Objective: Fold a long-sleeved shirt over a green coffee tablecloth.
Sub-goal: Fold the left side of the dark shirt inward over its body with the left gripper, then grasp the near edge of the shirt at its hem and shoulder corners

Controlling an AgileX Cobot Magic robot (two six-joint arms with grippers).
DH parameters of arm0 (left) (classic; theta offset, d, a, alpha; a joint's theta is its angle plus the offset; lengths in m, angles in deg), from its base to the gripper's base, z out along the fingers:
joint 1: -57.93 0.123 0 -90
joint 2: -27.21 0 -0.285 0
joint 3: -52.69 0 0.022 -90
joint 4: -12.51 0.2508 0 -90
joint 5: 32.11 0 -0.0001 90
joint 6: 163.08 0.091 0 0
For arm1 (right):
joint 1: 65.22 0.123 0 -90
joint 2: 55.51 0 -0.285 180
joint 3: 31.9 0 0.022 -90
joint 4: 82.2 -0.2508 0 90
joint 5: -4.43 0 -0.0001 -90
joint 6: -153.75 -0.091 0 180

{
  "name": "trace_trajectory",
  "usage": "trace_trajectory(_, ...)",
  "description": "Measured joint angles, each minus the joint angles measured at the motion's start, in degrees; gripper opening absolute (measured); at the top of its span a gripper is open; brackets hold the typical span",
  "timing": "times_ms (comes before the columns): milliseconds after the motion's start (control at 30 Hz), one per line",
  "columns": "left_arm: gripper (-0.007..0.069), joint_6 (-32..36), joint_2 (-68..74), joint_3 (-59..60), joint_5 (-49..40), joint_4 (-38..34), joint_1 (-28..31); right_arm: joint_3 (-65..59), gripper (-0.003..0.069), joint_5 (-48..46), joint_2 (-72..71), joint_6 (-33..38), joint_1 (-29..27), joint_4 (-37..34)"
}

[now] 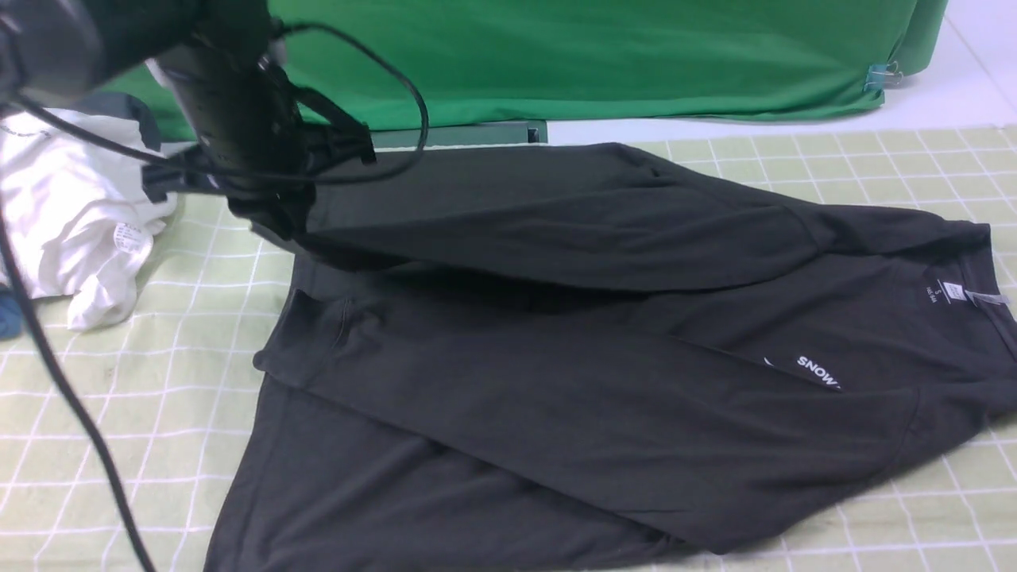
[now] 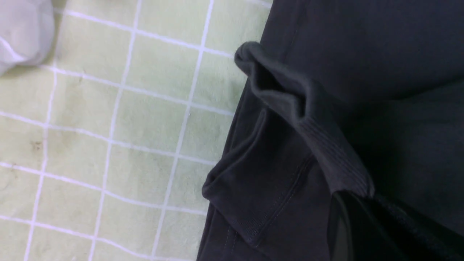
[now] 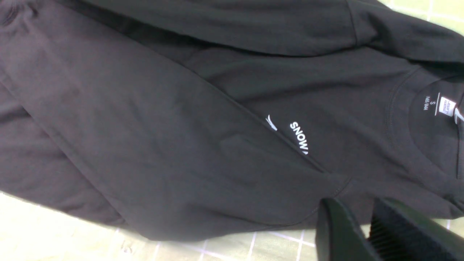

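Folding looks partway done from the front: the long-sleeved shirt (image 1: 556,381) lies spread on the green coffee tablecloth (image 1: 119,381), collar toward the robot's right. The left pincer (image 1: 274,222) is clamped on one sleeve and holds it clear of the cloth, we judge so that it can be laid across the body. We count one shirt, one tablecloth, one crumpled white garment (image 1: 71,214) off to the left and apart from the shirt, one plain deep-green fabric (image 1: 596,56) behind, and one pincer in sight; the right one does not show here. Of the two sleeves, one already lies slantwise across the chest, covering most of the print (image 1: 818,372). At the left wrist, we see the ribbed cuff (image 2: 326,145) pinched at its end in the closed jaws, the grid cloth beneath. At the right wrist, the right pincer (image 3: 357,217) hovers over the shirt's edge, jaws a narrow gap apart and holding nothing; one neck label (image 3: 446,107) shows inside the collar.
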Motion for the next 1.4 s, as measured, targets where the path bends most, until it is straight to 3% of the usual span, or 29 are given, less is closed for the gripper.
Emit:
trace_trajectory(200, 0.0022, 0.0, 0.17, 3.92, -0.52, 0.05, 0.0, 0.0, 0.0156, -0.44, 0.0, -0.12, 0.0, 0.0)
trace_trajectory(500, 0.0042, -0.17, 0.45, 14.58, 5.94, -0.04, 0.0, 0.0, 0.0165, -0.56, 0.0, -0.12, 0.0, 0.0)
trace_trajectory(633, 0.0131, -0.18, 0.51, 15.38, 7.62, -0.19, 0.0, 0.0, 0.0165, -0.56, 0.0, -0.12, 0.0, 0.0)
trace_trajectory(833, 0.0367, -0.18, 0.22, 10.75, 3.37, 2.28, 0.07, 0.0, 0.0165, -0.92, 0.0, 0.76, 0.0, 0.0)
trace_trajectory(933, 0.0422, 0.7, -1.65, 7.71, 1.25, 2.83, 0.11, 0.0, 0.0165, -1.84, 0.0, 0.93, 0.0, 0.0)
trace_trajectory(1167, 0.0415, 7.45, -5.88, 8.93, -3.59, -0.12, 0.18, 0.0, 0.0174, -2.81, 0.0, 1.14, 0.0, 0.0)
trace_trajectory(1267, 0.0378, 10.51, -7.58, 17.09, -3.95, -6.72, 0.18, 0.0, 0.0175, -3.34, 0.0, 1.22, 0.0, 0.0)
trace_trajectory(1400, 0.0343, 13.8, -8.18, 27.24, -4.62, -9.83, 0.18, 0.0, 0.0175, -3.59, 0.0, 1.26, 0.0, 0.0)
